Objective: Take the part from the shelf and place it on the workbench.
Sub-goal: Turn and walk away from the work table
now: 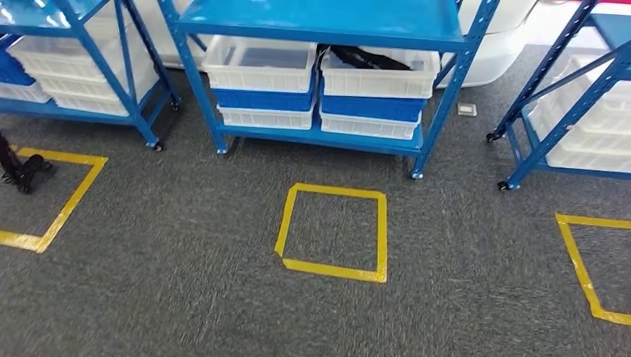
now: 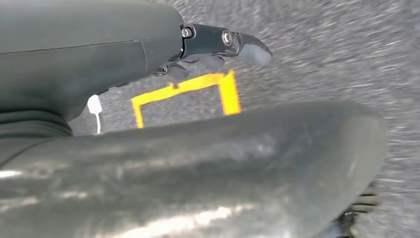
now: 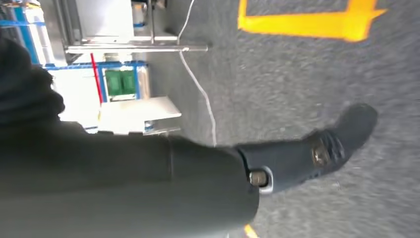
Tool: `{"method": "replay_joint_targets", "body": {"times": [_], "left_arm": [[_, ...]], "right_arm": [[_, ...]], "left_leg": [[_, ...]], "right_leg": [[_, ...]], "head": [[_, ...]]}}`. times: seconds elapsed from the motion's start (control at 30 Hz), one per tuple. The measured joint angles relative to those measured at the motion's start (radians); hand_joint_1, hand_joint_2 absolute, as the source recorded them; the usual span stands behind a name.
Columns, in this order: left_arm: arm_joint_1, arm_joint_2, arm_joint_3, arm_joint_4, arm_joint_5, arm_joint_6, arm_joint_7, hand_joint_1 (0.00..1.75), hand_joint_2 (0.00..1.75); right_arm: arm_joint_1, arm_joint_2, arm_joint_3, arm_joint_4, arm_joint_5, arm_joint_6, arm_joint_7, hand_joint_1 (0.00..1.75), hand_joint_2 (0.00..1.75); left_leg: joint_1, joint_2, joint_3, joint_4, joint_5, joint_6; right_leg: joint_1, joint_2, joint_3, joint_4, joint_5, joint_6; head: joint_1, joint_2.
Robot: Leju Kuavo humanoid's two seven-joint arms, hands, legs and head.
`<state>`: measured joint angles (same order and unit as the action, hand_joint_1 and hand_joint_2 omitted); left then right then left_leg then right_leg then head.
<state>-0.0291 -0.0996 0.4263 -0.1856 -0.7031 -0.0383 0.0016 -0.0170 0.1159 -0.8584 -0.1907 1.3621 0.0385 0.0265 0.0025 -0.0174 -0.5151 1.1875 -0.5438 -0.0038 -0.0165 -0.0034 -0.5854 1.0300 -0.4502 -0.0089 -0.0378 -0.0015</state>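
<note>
facing a blue metal shelf rack [image 1: 327, 30] on castors, standing on grey carpet [image 1: 186, 282]. on its lower level, two stacks of white and blue plastic bins [image 1: 260, 82]. in the top white bin on the right [image 1: 379, 73], a dark part [image 1: 368, 57] lying inside, partly hidden by the bin wall. on the carpet in front of the rack, a square of yellow tape [image 1: 333, 232]; more blue racks with white bins to either side.

left hand [image 2: 218, 47] hanging above the carpet and a yellow tape corner, dark fingers [image 2: 250, 49] stretched out, nothing held. right hand [image 3: 302, 158] likewise over carpet, one dark finger [image 3: 351, 126] extended, nothing visible in it; cannot tell how the other fingers lie. a white cable [image 3: 198, 84] trailing across the floor beyond.
</note>
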Motion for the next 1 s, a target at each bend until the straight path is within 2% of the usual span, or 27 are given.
{"method": "replay_joint_targets", "body": {"times": [0.03,0.07,0.1,0.13,0.17,0.2,0.23,0.3,0.33,0.37,0.4,0.43,0.47,0.5,0.53,0.57,0.63,0.67,0.7,0.73,0.77,0.8,0.83,0.87,0.93,0.97,1.0], "left_arm": [[0.0,0.0,0.0,0.0,0.0,0.0,0.0,0.0,0.0],[0.001,0.0,0.0,0.0,-0.001,0.0,0.0,0.0,0.0],[0.003,0.0,0.0,0.0,-0.001,0.0,0.0,0.0,0.0],[0.005,0.0,0.0,0.0,-0.002,0.0,0.0,0.0,0.0],[0.007,0.0,0.0,0.0,-0.003,0.0,0.001,0.0,0.0],[0.009,0.0,0.001,0.0,-0.004,0.0,0.001,0.0,0.0],[0.014,0.001,0.001,0.001,-0.004,0.0,0.001,0.0,0.0],[0.021,0.003,0.003,0.005,-0.007,0.0,0.001,0.0,0.0],[0.024,0.003,0.004,0.006,-0.008,0.0,0.002,0.0,0.0],[0.023,0.003,0.005,0.007,-0.009,0.0,0.003,0.0,0.0],[0.02,0.002,0.006,0.006,-0.01,0.001,0.003,0.0,0.0],[0.017,0.001,0.008,0.006,-0.011,0.001,0.003,0.0,0.0],[0.014,0.001,0.009,0.006,-0.012,0.003,0.003,0.0,0.0],[0.012,0.0,0.009,0.006,-0.013,0.005,0.003,0.0,0.0],[0.011,0.0,0.01,0.006,-0.014,0.007,0.004,0.0,0.0],[0.01,0.0,0.01,0.006,-0.015,0.009,0.004,0.0,0.0],[0.01,0.0,0.011,0.006,-0.015,0.011,0.006,0.0,0.0],[0.011,0.0,0.011,0.006,-0.015,0.011,0.007,0.0,0.0],[0.013,0.0,0.011,0.006,-0.015,0.012,0.008,0.0,0.0],[0.016,0.0,0.011,0.006,-0.015,0.012,0.008,0.0,0.0],[0.017,0.0,0.011,0.007,-0.015,0.012,0.009,0.0,0.0],[0.017,0.0,0.011,0.007,-0.015,0.012,0.009,0.0,0.0],[0.016,-0.001,0.011,0.008,-0.015,0.012,0.009,0.0,0.0],[0.014,-0.001,0.012,0.008,-0.015,0.013,0.009,0.0,0.0],[0.009,0.0,0.012,0.007,-0.015,0.013,0.009,0.0,0.0],[0.007,0.0,0.012,0.007,-0.015,0.014,0.009,0.0,0.0],[0.004,0.0,0.012,0.007,-0.015,0.014,0.01,0.0,0.0]], "right_arm": [[0.0,0.0,0.0,0.0,0.0,0.0,0.0,0.0,0.0],[0.0,0.0,0.0,0.0,0.0,0.0,0.0,0.0,0.0],[0.001,0.0,0.0,0.0,0.0,0.0,0.0,0.0,0.0],[0.002,0.0,0.0,0.0,0.0,0.0,-0.001,0.0,0.0],[0.003,0.0,0.0,0.0,0.0,0.0,-0.001,0.0,0.0],[0.004,0.001,0.0,0.0,0.0,0.0,-0.001,0.0,0.0],[0.008,0.002,0.0,0.001,0.001,0.0,-0.001,0.0,0.0],[0.01,0.006,-0.001,0.003,0.001,-0.001,-0.001,0.0,0.0],[0.01,0.007,-0.001,0.005,0.001,-0.001,-0.001,0.0,0.0],[0.007,0.007,-0.001,0.005,0.002,-0.002,-0.001,0.0,0.0],[0.004,0.006,-0.001,0.004,0.002,-0.003,-0.002,0.0,0.0],[0.001,0.005,-0.002,0.004,0.002,-0.003,-0.002,0.0,0.0],[-0.001,0.004,-0.002,0.004,0.002,-0.003,-0.002,0.0,0.0],[-0.003,0.004,-0.002,0.004,0.002,-0.004,-0.002,0.0,0.0],[-0.004,0.003,-0.003,0.004,0.002,-0.004,-0.002,0.0,0.0],[-0.004,0.003,-0.004,0.004,0.002,-0.004,-0.002,0.0,0.0],[-0.002,0.003,-0.006,0.004,0.002,-0.004,-0.002,0.0,0.0],[0.0,0.002,-0.007,0.004,0.002,-0.005,-0.002,0.0,0.0],[0.003,0.002,-0.008,0.004,0.002,-0.005,-0.002,0.0,0.0],[0.007,0.002,-0.008,0.005,0.002,-0.005,-0.002,0.0,0.0],[0.011,0.002,-0.008,0.005,0.002,-0.005,-0.002,0.0,0.0],[0.012,0.002,-0.009,0.005,0.002,-0.005,-0.002,0.0,0.0],[0.011,0.001,-0.009,0.006,0.002,-0.005,-0.002,0.0,0.0],[0.008,0.001,-0.009,0.006,0.002,-0.005,-0.002,0.0,0.0],[0.003,0.001,-0.009,0.006,0.002,-0.005,-0.002,0.0,0.0],[0.002,0.001,-0.009,0.006,0.003,-0.005,-0.002,0.0,0.0],[0.0,0.0,-0.009,0.006,0.004,-0.005,-0.002,0.0,0.0]], "left_leg": [[0.002,0.006,-0.046,0.064,-0.008,-0.005],[0.003,0.009,-0.092,0.108,-0.042,-0.009],[0.005,0.011,-0.133,0.131,-0.091,-0.013],[0.006,0.012,-0.166,0.133,-0.141,-0.015],[0.006,0.013,-0.192,0.115,-0.173,-0.015],[0.006,0.014,-0.21,0.079,-0.164,-0.012],[0.004,0.016,-0.223,0.029,-0.1,-0.006],[-0.005,0.019,-0.238,-0.066,0.085,0.011],[-0.01,0.019,-0.236,-0.093,0.149,0.019],[-0.013,0.018,-0.228,-0.104,0.169,0.025],[-0.012,0.015,-0.209,-0.111,0.164,0.031],[-0.011,0.012,-0.19,-0.124,0.157,0.037],[-0.01,0.01,-0.168,-0.138,0.151,0.043],[-0.008,0.007,-0.145,-0.154,0.144,0.048],[-0.008,0.005,-0.122,-0.169,0.135,0.052],[-0.008,0.003,-0.097,-0.183,0.124,0.055],[-0.007,-0.007,-0.042,-0.208,0.098,0.056],[-0.008,-0.013,-0.013,-0.216,0.084,0.055],[-0.008,-0.018,0.014,-0.222,0.066,0.054],[-0.008,-0.021,0.033,-0.225,0.048,0.052],[-0.009,-0.023,0.053,-0.225,0.028,0.049],[-0.012,-0.024,0.07,-0.226,0.007,0.046],[-0.014,-0.025,0.085,-0.23,-0.013,0.043],[-0.016,-0.025,0.105,-0.228,-0.023,0.039],[-0.016,-0.019,0.122,-0.195,-0.022,0.03],[-0.016,-0.012,0.111,-0.148,-0.013,0.026],[-0.014,-0.006,0.082,-0.088,-0.013,0.022]], "right_leg": [[0.0,0.0,0.019,-0.002,-0.014,-0.004],[0.0,0.001,0.038,-0.003,-0.03,-0.006],[0.0,0.003,0.059,-0.004,-0.047,-0.007],[-0.001,0.006,0.081,-0.004,-0.064,-0.006],[-0.001,0.008,0.105,-0.005,-0.082,-0.005],[-0.001,0.01,0.128,-0.005,-0.102,-0.003],[-0.002,0.011,0.147,-0.007,-0.122,0.0],[0.002,0.015,0.183,-0.012,-0.161,0.008],[0.004,0.016,0.206,-0.02,-0.173,0.015],[0.006,0.017,0.224,-0.028,-0.176,0.026],[0.007,0.017,0.233,-0.025,-0.167,0.038],[0.008,0.016,0.226,0.003,-0.144,0.052],[0.008,0.015,0.19,0.056,-0.121,0.061],[0.009,0.014,0.144,0.124,-0.108,0.063],[0.007,0.012,0.09,0.189,-0.114,0.056],[0.008,0.012,0.04,0.232,-0.142,0.042],[0.008,0.012,-0.031,0.245,-0.232,0.022],[0.008,0.012,-0.054,0.22,-0.263,0.021],[0.008,0.012,-0.071,0.179,-0.267,0.028],[0.008,0.012,-0.081,0.124,-0.224,0.044],[0.008,0.01,-0.087,0.065,-0.148,0.063],[0.009,0.006,-0.086,0.018,-0.07,0.075],[0.012,0.004,-0.077,-0.014,-0.006,0.079],[0.012,0.002,-0.067,-0.029,0.028,0.071],[0.008,0.004,-0.029,-0.036,0.038,0.039],[0.004,0.004,-0.012,-0.04,0.038,0.025],[0.001,0.003,0.007,-0.041,0.033,0.013]], "head": [[-0.003,0.0],[-0.005,0.0],[-0.005,0.0],[-0.006,0.0],[-0.006,0.0],[-0.006,0.0],[-0.006,0.0],[-0.007,0.0],[-0.008,0.0],[-0.009,0.0],[-0.009,0.0],[-0.009,0.0],[-0.009,0.0],[-0.007,0.0],[-0.005,0.0],[-0.004,0.0],[-0.001,0.0],[0.001,0.0],[0.001,0.0],[0.003,0.0],[0.003,0.0],[0.004,0.0],[0.003,0.0],[0.002,0.0],[0.001,0.0],[0.0,0.0],[-0.001,0.0]]}}
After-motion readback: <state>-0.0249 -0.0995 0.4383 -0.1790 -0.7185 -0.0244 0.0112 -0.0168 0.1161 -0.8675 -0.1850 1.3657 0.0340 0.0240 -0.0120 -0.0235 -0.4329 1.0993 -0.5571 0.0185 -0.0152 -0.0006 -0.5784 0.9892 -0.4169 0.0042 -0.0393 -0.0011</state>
